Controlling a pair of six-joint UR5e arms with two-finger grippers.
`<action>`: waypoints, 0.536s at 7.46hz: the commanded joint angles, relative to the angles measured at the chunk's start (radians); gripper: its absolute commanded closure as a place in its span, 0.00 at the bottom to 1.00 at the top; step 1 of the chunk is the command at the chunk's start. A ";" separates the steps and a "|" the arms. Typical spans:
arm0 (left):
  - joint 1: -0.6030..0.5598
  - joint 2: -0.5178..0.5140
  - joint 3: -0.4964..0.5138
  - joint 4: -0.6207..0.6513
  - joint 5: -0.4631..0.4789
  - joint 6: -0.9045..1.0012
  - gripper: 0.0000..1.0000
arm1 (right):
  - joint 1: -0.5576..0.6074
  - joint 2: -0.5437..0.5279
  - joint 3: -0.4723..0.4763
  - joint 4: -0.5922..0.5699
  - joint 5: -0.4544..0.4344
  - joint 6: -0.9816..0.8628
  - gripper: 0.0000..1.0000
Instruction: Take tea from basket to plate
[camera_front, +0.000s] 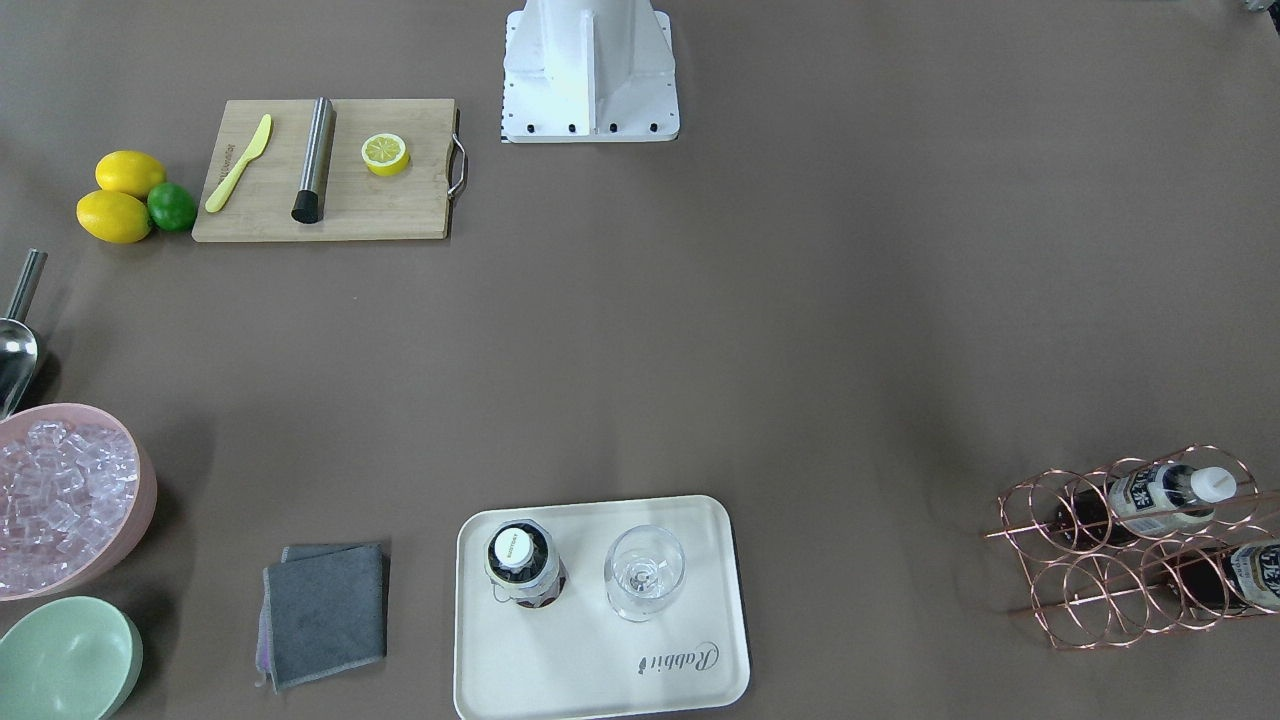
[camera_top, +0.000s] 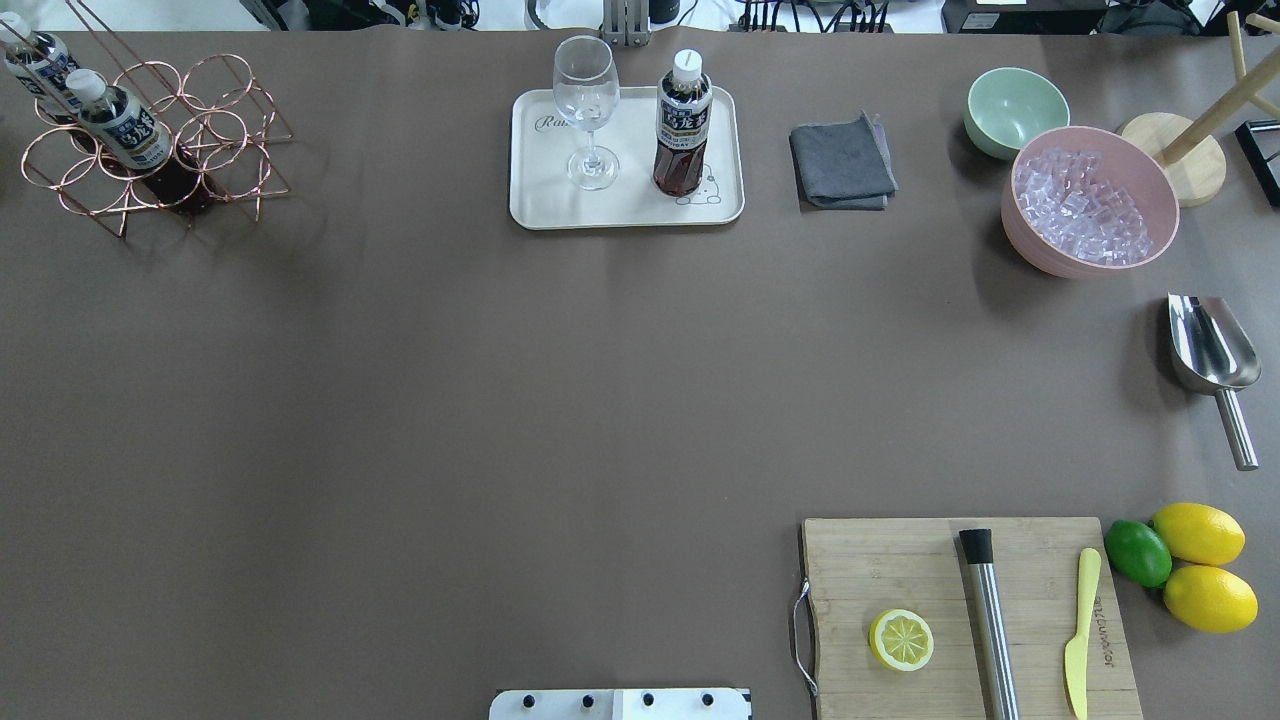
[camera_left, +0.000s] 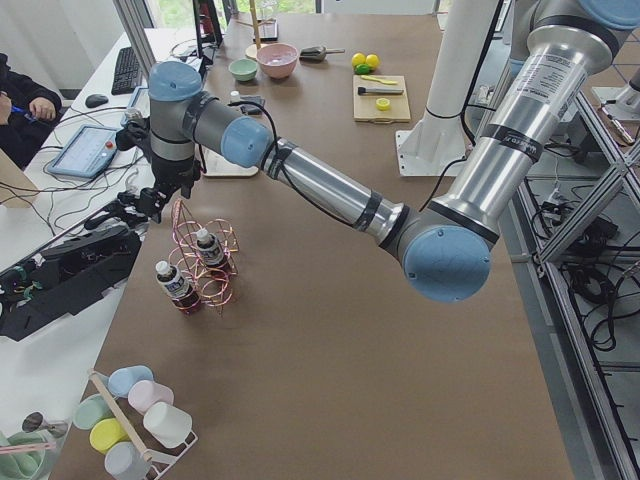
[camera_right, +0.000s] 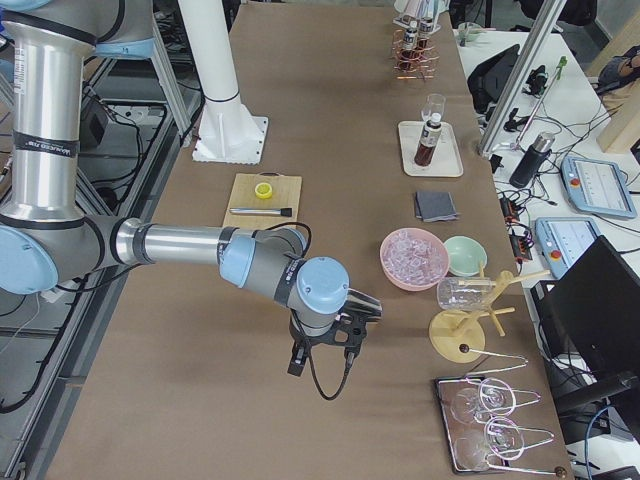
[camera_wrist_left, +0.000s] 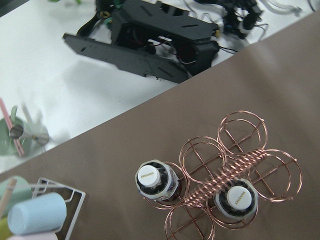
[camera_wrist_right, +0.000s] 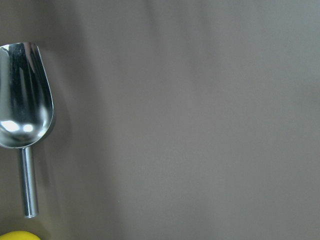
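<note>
Showing "Rabbit" in script, the cream rounded-corner plate (camera_top: 625, 212) is sitting midway along the far edge of the table (camera_top: 400, 400), carrying one tea (camera_top: 683, 125) upright beside one clear stemmed glass (camera_top: 586, 100). The bottle's white-and-blue label is showing print too small to read. Two more bottles (camera_top: 122, 128) are standing in the six-ringed copper wire basket (camera_top: 230, 110) at the far left corner. The left gripper (camera_left: 150, 200) is hanging above that basket, the right gripper (camera_right: 322, 352) near the right edge. Both are holding their jaws wide open.
</note>
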 joint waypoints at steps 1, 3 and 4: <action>-0.069 0.131 -0.002 -0.012 0.008 -0.382 0.02 | 0.000 0.002 0.000 0.001 0.006 0.002 0.00; -0.095 0.275 0.037 -0.052 -0.057 -0.375 0.02 | 0.000 -0.001 -0.003 0.001 0.005 0.000 0.00; -0.098 0.325 0.041 -0.099 -0.056 -0.380 0.02 | 0.000 -0.006 -0.003 0.001 0.005 0.000 0.00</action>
